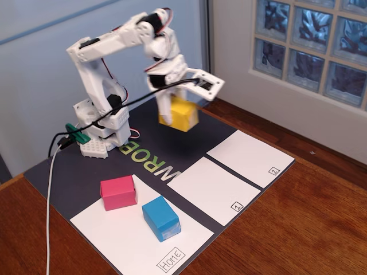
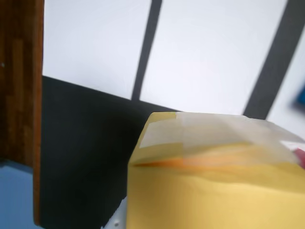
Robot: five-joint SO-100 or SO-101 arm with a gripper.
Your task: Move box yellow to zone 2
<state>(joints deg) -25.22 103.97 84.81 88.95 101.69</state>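
Note:
The yellow box [image 1: 180, 114] hangs tilted in my gripper [image 1: 174, 109], above the dark mat near the arm's base. The jaws are shut on its sides. In the wrist view the yellow box [image 2: 214, 181] fills the lower right, with a clear taped end facing up. A pale sliver of one of my fingers [image 2: 116, 220] shows beside it. Zone 2 [image 1: 249, 157] is the white panel at the mat's right end, empty, to the right of and nearer the camera than the box. In the wrist view zone 2 [image 2: 90, 47] lies at the upper left.
The zone 1 panel [image 1: 209, 189] lies between zone 2 and the Home panel [image 1: 137, 238]. A pink box [image 1: 118, 192] and a blue box [image 1: 161, 217] stand on Home. The mat lies on a wooden table [image 1: 298, 229]. A cable [image 1: 51, 189] trails at the left.

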